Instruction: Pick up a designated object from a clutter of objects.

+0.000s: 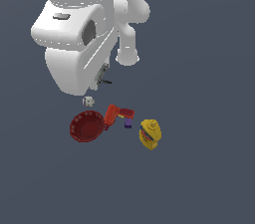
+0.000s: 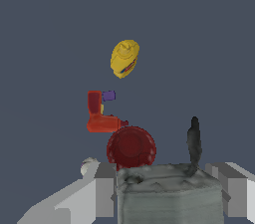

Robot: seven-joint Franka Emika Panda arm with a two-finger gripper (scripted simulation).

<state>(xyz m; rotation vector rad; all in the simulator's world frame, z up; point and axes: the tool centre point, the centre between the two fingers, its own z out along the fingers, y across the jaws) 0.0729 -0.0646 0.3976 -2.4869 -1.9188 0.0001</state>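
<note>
Fingers (image 2: 99, 198) clamped around grey-blue piece (image 2: 169, 195), aloft.

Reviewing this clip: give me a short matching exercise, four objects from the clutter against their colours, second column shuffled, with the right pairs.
Things:
1. bowl
2. bottle
3. small block beside the drill-like tool
4. small cube near the bowl

Colours:
A. purple
B. whitish
C. dark red
D. yellow

Pairs: 1-C, 2-D, 3-A, 4-B.
</note>
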